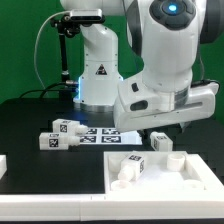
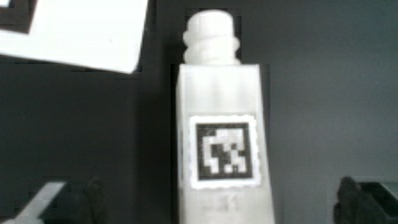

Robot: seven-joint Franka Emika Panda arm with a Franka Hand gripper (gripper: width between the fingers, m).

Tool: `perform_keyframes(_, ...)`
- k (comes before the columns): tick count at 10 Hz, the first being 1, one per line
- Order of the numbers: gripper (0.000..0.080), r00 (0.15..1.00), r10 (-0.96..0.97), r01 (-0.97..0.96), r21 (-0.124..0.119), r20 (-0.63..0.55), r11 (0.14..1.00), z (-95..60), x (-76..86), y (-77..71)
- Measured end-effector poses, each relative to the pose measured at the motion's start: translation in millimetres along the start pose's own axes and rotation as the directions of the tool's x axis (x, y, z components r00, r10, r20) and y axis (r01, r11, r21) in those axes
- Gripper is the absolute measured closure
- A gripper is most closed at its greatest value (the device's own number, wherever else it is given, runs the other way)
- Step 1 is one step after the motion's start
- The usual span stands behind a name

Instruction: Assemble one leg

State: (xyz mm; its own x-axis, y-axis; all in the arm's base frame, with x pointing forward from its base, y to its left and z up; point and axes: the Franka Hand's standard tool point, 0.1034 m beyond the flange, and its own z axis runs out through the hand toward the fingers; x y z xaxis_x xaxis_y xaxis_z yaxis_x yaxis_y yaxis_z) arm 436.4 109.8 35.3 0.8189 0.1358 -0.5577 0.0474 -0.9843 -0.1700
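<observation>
Dark, matte worktop. Carries the arm's white base at the far middle, with the marker board flat just in front. Holds a near leg and a far leg close together toward the exterior view's left. Bears a third leg toward the exterior view's right, tag face up in the wrist view. Supports a large white panel at the near right, and a white slab cut off at the near left edge.
</observation>
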Motion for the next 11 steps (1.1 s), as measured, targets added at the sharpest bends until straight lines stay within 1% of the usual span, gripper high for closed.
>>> perform_keyframes(2, 0.015, 0.993, -0.004, 0.002, 0.015, 0.117, 1.0, 3.1, -1.4, -1.4)
perform_keyframes(3, 0.015, 0.959, -0.012, 0.011, 0.004, 0.283, 1.0, 2.6, -9.4, 4.4)
perform_keyframes(4, 0.015, 0.945, 0.002, 0.0, -0.007, 0.328, 1.0, 0.7, 7.8, 4.8)
perform_keyframes(5, 0.015, 0.949, 0.007, -0.004, -0.01, 0.316, 1.0, -1.4, 14.9, 3.8)
perform_keyframes(6, 0.015, 0.954, 0.008, -0.005, -0.012, 0.299, 1.0, -2.9, 14.2, 4.2)
perform_keyframes(9, 0.015, 0.954, 0.008, -0.005, -0.008, 0.3, 1.0, -1.5, 13.2, 2.9)
perform_keyframes(10, 0.015, 0.958, 0.05, -0.045, -0.024, 0.281, 0.999, -4.6, 15.3, -1.2)
perform_keyframes(11, 0.015, 0.965, 0.052, -0.045, -0.032, 0.256, 0.998, -6.4, 18.0, -6.7)
